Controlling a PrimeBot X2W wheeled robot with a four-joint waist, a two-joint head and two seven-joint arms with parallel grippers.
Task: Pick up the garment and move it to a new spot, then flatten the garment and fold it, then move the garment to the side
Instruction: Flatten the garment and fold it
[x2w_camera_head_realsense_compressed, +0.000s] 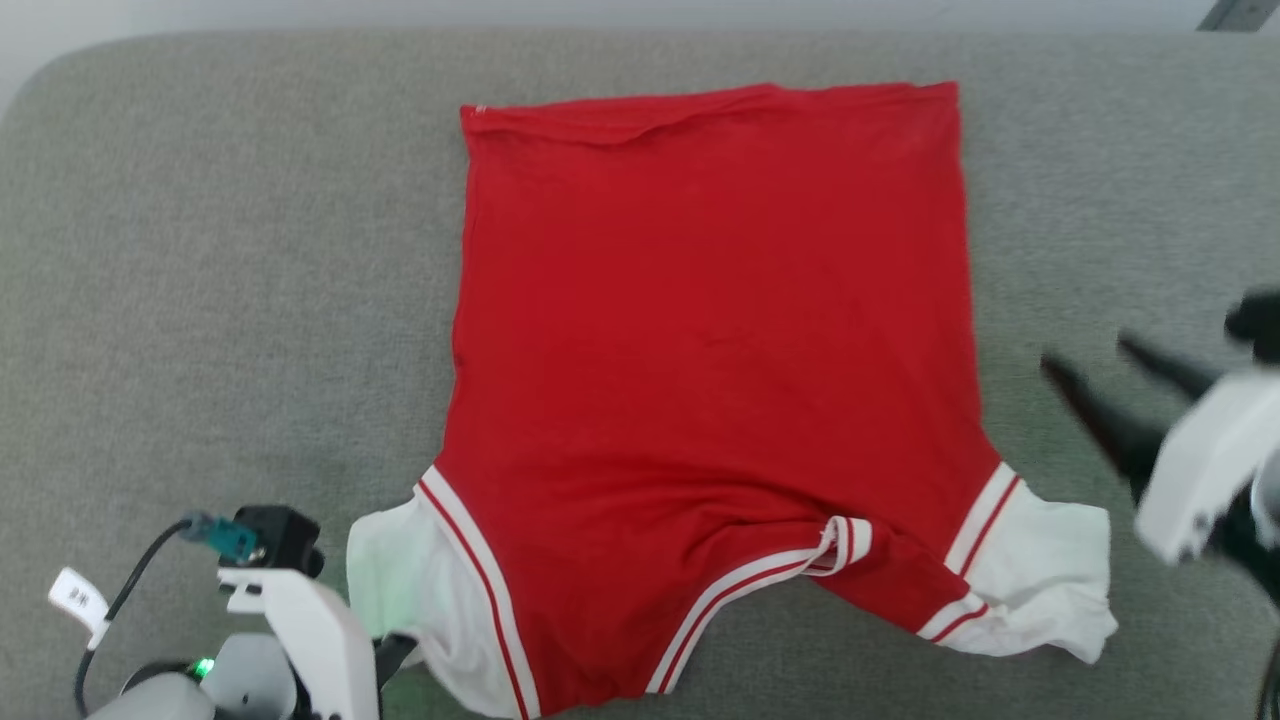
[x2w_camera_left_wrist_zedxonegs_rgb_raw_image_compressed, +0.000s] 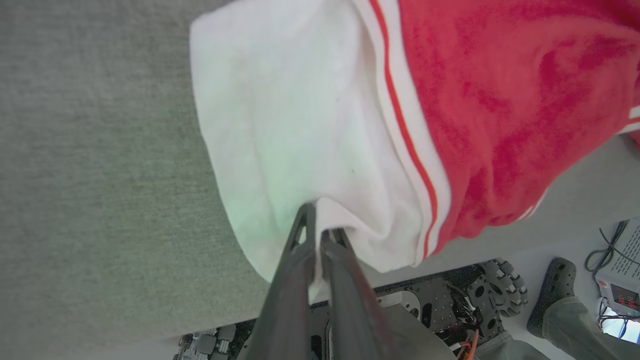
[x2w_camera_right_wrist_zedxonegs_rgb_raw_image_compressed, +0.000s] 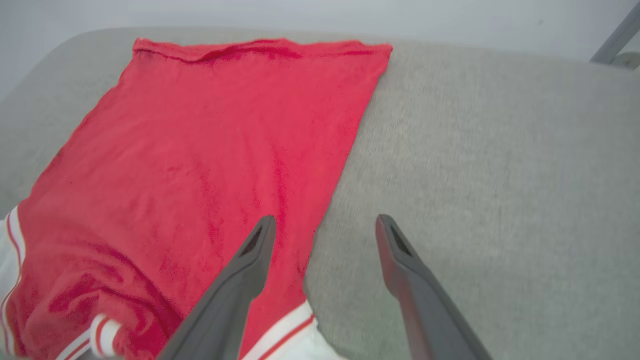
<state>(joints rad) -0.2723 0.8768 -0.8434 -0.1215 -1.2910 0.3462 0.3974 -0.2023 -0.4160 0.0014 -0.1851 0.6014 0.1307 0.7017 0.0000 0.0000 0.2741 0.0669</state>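
The garment (x2w_camera_head_realsense_compressed: 710, 350) lies spread on the grey surface (x2w_camera_head_realsense_compressed: 200, 250), a plain red face up. Its straight hem (x2w_camera_head_realsense_compressed: 700, 105) sits at 12 o'clock and its neck opening (x2w_camera_head_realsense_compressed: 760, 590) at 6 o'clock, nearest the robot. The body is a smooth, nearly rectangular red panel with a slight ripple along the hem. White short sleeves stick out at 7 o'clock (x2w_camera_head_realsense_compressed: 410, 580) and 4 o'clock (x2w_camera_head_realsense_compressed: 1050, 580), each joined to the red by white-and-red striped trim. The 4 o'clock sleeve is crumpled, and the neck trim curls over on itself. The surface is covered in a felt-like woven cloth and has rounded far corners.

The left hand (x2w_camera_left_wrist_zedxonegs_rgb_raw_image_compressed: 317, 227) is closed to a narrow pinch on the garment. Its two dark fingers meet on a puckered fold at the edge of the white sleeve, and the cloth gathers into creases around the tips. A faint green glow tints the white fabric beside them.

The right hand (x2w_camera_head_realsense_compressed: 1085, 355) is at 3 o'clock from the garment, blurred in the head view, with its fingers spread wide and nothing between them. In the right wrist view one finger (x2w_camera_right_wrist_zedxonegs_rgb_raw_image_compressed: 245, 265) lies over the red side edge and the other over bare grey cloth.

The left wrist view looks past the near edge of the surface to the robot's dark wheeled base (x2w_camera_left_wrist_zedxonegs_rgb_raw_image_compressed: 450, 305). Beyond it are a person's foot (x2w_camera_left_wrist_zedxonegs_rgb_raw_image_compressed: 552, 290) in a dark shoe and a pale box (x2w_camera_left_wrist_zedxonegs_rgb_raw_image_compressed: 622, 280) with cables. The head view adds a black cable with a teal plug (x2w_camera_head_realsense_compressed: 215, 535) on the left wrist.
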